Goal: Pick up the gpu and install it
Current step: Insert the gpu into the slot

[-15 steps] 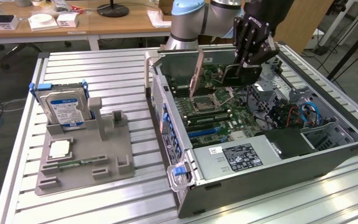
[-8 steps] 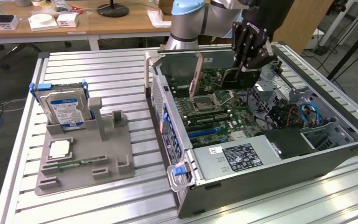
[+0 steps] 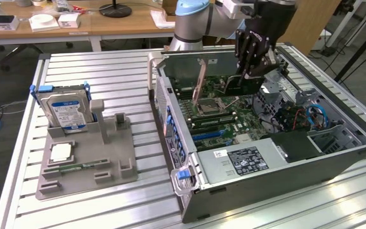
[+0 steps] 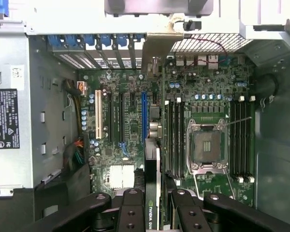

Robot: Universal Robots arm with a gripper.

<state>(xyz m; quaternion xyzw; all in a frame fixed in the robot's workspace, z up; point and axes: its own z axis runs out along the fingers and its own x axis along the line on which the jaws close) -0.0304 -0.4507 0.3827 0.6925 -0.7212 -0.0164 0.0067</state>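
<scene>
Installation step: gripper [image 4: 152,205], jaws clamped on the gpu [image 4: 152,179], holds it edge-on above the motherboard [image 4: 130,121] inside the computer case [image 3: 285,169]; seating calls for alignment over the blue slot [image 4: 144,116].

My arm [image 3: 192,21] has a silver-grey tube with a light blue joint cap; the gripper [image 3: 254,71] is black, its linked fingers [image 4: 130,212] dotted with round screws.

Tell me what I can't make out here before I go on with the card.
- Exterior view: the gripper hides part of the card.
- Wrist view: the card is edge-on, so its lower edge is hidden.
- Both views: whether the card touches a slot can't be judged.
</scene>
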